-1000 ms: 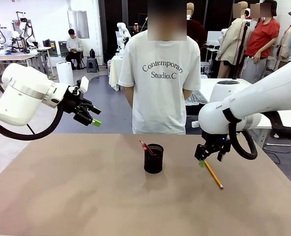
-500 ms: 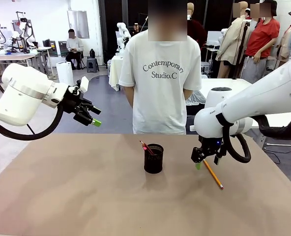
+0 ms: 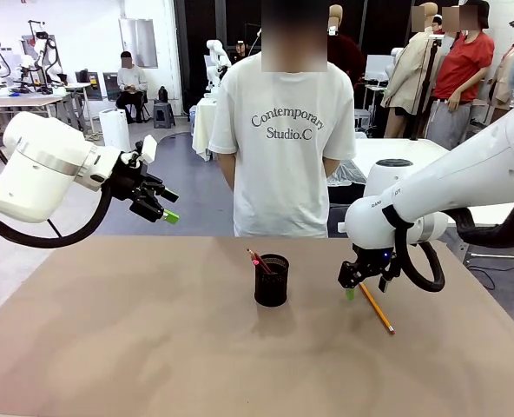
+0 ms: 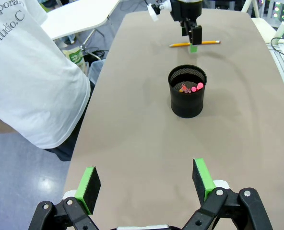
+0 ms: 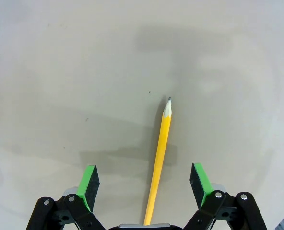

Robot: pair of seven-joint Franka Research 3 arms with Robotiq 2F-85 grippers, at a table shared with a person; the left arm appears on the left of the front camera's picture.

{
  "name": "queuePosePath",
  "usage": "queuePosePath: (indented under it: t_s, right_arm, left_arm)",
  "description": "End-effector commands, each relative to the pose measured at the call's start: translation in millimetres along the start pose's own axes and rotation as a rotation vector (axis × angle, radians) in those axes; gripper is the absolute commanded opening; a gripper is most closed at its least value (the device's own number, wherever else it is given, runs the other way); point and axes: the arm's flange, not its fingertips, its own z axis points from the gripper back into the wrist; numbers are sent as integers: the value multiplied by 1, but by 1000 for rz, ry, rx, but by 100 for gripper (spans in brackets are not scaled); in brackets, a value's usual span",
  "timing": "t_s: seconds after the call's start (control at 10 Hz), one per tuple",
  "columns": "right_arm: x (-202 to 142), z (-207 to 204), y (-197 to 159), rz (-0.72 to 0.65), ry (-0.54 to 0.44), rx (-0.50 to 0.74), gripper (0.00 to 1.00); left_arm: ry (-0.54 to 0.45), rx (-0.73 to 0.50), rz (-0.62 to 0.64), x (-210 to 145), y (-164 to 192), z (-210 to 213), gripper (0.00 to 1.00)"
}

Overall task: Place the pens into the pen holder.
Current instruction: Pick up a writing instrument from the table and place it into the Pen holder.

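Brown table (image 3: 153, 347) is being shared with a person (image 3: 281, 139) in a white T-shirt, who is standing at its far edge. Left arm (image 3: 40, 165) is being held up off the left side, its gripper (image 3: 160, 207) raised well above the surface with fingers spread and nothing between them. Right arm (image 3: 448, 187) is being reached down right of centre; its gripper (image 3: 358, 282) is being hung low over the pencil (image 3: 377, 307), fingers spread wide to either side of the shaft without touching it. Holder (image 3: 272, 280) is being kept upright mid-table, with several pens (image 3: 259, 260) leaning inside it, pink ends up. Pencil is lying flat on the table just right of the holder, apart from it
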Motion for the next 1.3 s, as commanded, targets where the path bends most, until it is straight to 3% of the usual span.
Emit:
queuePosePath:
  t_s: [0.0,0.8,1.2]
  right_arm:
    - [-1,-5,2,-35,-29,-34,100]
    - [2,-13,-9,-58,-24,-32,100]
    - [3,-15,-11,-66,-18,-37,21]
  left_arm:
    - [5,1,-7,1,2,1,100]
    - [5,1,-7,1,2,1,100]
    - [5,1,-7,1,2,1,100]
